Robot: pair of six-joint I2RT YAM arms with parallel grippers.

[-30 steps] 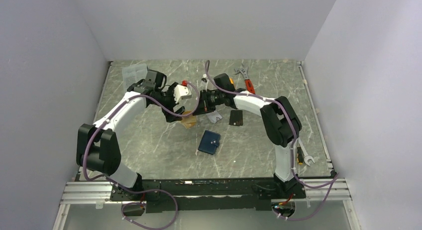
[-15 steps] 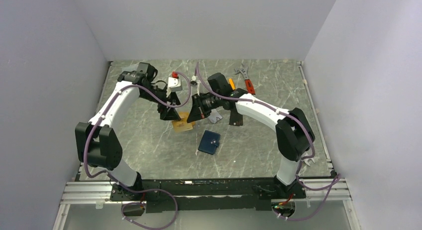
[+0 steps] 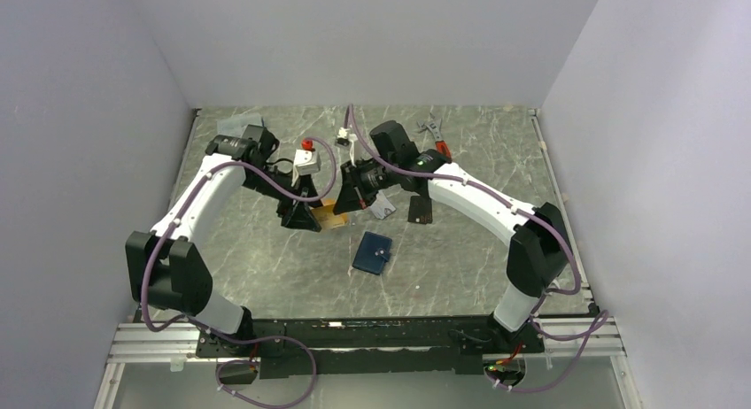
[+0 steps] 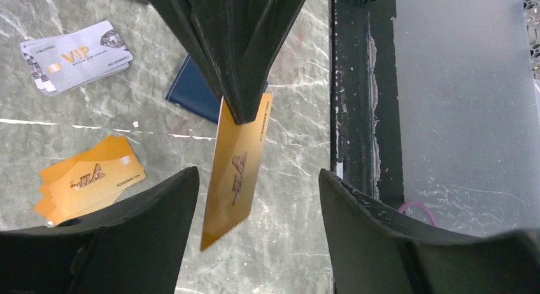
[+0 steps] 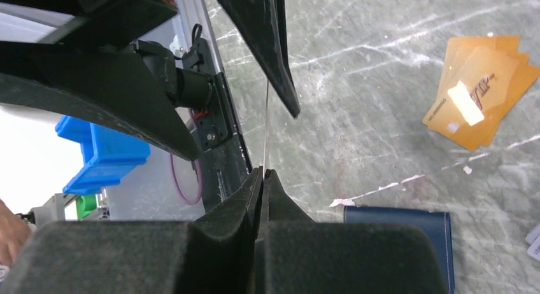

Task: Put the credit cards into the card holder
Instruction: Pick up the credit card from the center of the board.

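Note:
My right gripper [image 3: 347, 202] is shut on one orange-gold credit card [image 4: 237, 173] and holds it on edge above the table; in the right wrist view the card [image 5: 264, 128] is a thin line rising from the pinched tips [image 5: 263, 173]. My left gripper [image 4: 258, 174] is open, its fingers [image 4: 134, 237] on either side of that card without touching it. On the table lie a stack of orange cards [image 4: 89, 182], silvery VIP cards [image 4: 76, 55] and black cards [image 3: 420, 210]. The navy card holder [image 3: 372, 253] lies shut just near of the grippers.
A clear compartment box [image 3: 235, 126] stands at the far left. A red-handled wrench [image 3: 440, 142] lies at the far middle. The table's black front rail [image 4: 356, 116] runs along the near edge. A blue bin [image 5: 102, 157] sits beyond the rail.
The right gripper has lifted one orange card off the stack. The left gripper has swung toward the near side and now faces it, open around the card.

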